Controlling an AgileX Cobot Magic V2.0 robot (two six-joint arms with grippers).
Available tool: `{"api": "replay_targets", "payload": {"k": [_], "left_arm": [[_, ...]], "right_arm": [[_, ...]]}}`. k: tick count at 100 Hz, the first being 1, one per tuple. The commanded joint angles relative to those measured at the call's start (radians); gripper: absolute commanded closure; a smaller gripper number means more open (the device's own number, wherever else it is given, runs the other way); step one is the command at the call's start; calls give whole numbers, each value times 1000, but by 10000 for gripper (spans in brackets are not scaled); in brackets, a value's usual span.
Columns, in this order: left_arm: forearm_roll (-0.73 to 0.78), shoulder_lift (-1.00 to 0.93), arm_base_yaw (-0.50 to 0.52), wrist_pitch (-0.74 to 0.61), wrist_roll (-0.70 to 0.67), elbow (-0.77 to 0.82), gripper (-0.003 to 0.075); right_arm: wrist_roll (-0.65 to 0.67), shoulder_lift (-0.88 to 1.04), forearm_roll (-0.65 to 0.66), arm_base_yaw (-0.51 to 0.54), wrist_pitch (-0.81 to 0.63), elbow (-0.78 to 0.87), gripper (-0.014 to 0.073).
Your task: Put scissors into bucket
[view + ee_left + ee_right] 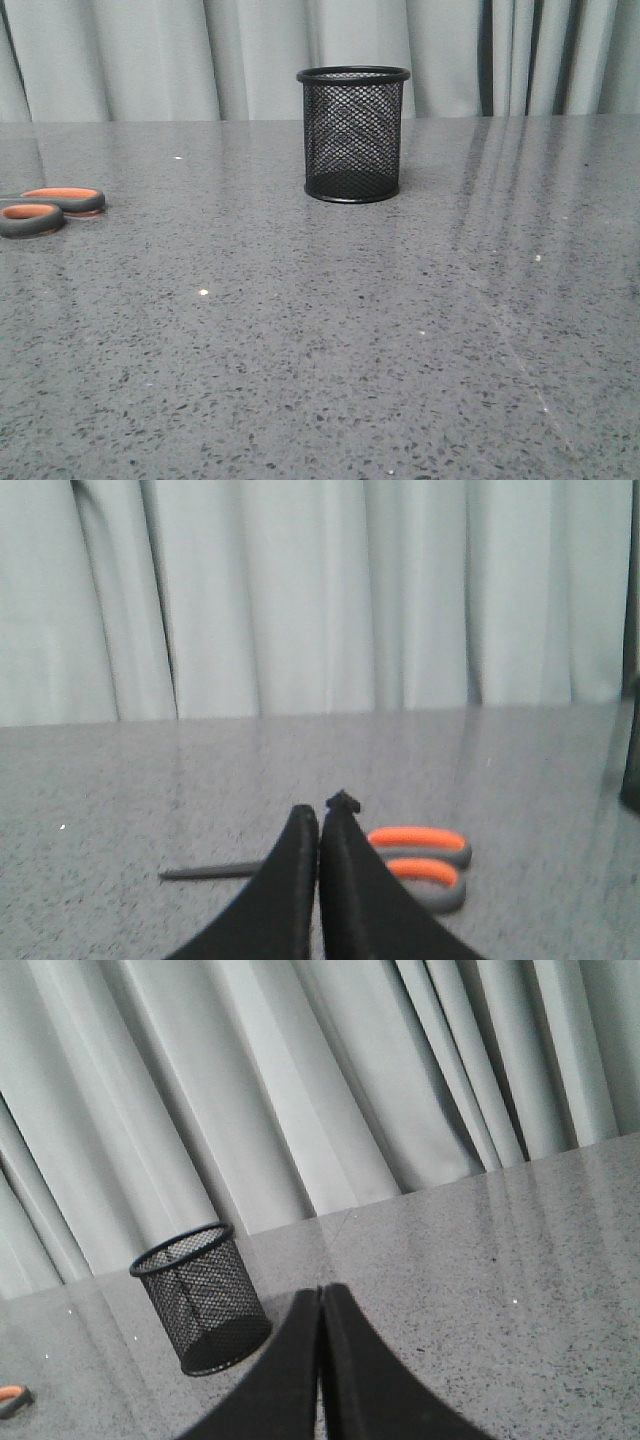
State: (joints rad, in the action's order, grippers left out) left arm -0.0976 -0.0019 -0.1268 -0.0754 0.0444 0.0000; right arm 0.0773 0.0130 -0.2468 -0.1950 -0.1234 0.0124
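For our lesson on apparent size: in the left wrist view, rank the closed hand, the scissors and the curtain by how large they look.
1. Curtain, filling the upper half.
2. Left hand, large mainly through nearness to the camera.
3. Scissors, partly hidden behind the fingers, so their rank is unsure.

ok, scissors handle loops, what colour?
Grey outside, orange lining inside the loops of the scissors. Shows best in the left wrist view.
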Motion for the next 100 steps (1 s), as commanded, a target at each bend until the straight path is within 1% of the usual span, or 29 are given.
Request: {"api": "replay_targets", "payload": {"k": [1, 15, 30, 40, 45, 57, 70, 75, 86, 100], "left_arm": [[-133, -28, 1, -161, -9, 39, 739], [-261, -28, 1, -171, -9, 39, 739], [-309, -28, 1, -175, -11, 35, 739], [-321, -28, 1, -161, -37, 7, 740], [-321, -26, 1, -96, -39, -27, 740], [-284, 11, 1, 152, -21, -142, 740], [-177, 108, 1, 313, -9, -267, 739], [-163, 155, 1, 365, 38, -315, 739], [-160, 271, 1, 483, 210, -422, 739], [-160, 412, 1, 622, 396, -552, 734]], "right_arm": [[-4, 20, -8, 5, -86, 2, 641], [-4, 20, -8, 5, -79, -25, 641], [-4, 16, -8, 5, -69, -56, 641], [-4, 2, -4, 5, -25, -94, 641], [-4, -12, 9, 5, 8, -120, 641], [-4, -66, 64, 5, 106, -211, 641], [-4, -168, 136, 5, 237, -341, 641], [-4, -211, 163, 5, 291, -391, 641], [-4, -299, 202, 5, 393, -492, 641], [-6, -384, 217, 5, 428, -577, 641]]}}
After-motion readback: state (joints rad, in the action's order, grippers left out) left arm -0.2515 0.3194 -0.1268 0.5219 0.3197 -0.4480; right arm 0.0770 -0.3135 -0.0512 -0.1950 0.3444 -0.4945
